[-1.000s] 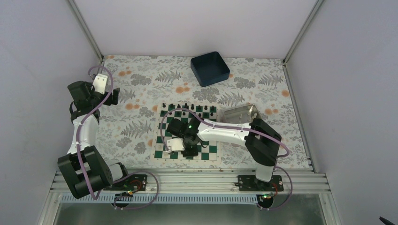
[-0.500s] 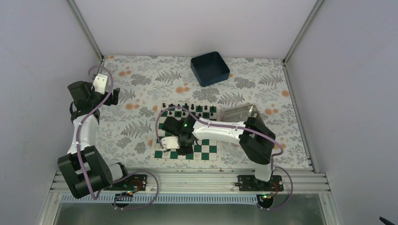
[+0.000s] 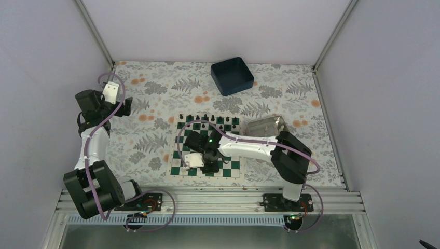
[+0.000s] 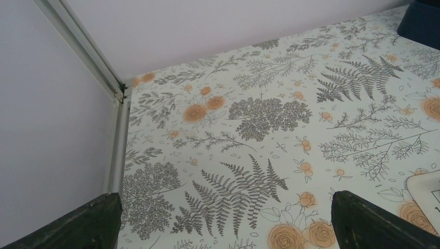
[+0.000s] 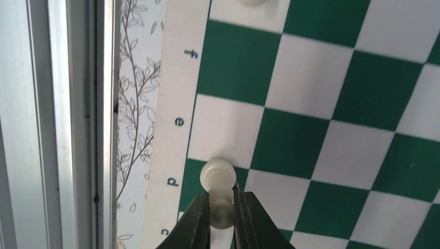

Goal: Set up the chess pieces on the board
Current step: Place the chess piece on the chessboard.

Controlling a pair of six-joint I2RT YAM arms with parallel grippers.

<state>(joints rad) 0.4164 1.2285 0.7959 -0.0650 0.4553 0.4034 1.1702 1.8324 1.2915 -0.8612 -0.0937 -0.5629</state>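
Note:
In the right wrist view my right gripper [image 5: 222, 203] is shut on a cream chess piece [image 5: 218, 175], gripping its stem below the round head. The piece hangs over the board [image 5: 311, 93] by the edge square lettered d; I cannot tell whether its base touches. A second cream piece [image 5: 254, 2] shows at the top edge. From above, the right gripper [image 3: 209, 167] is over the near rows of the board [image 3: 236, 166]. My left gripper [image 4: 225, 223] [image 3: 127, 106] is open over bare tablecloth, far left of the board.
Black pieces [image 3: 207, 118] line the board's far row. A silver tray [image 3: 264, 126] lies by the board's far right corner. A dark blue bin [image 3: 232, 75] sits at the back. The metal rail [image 5: 72, 124] runs just beyond the board's near edge.
Half a second ago the right gripper was a little farther left and away over the board; it is back where it was one second ago. The left arm has not moved.

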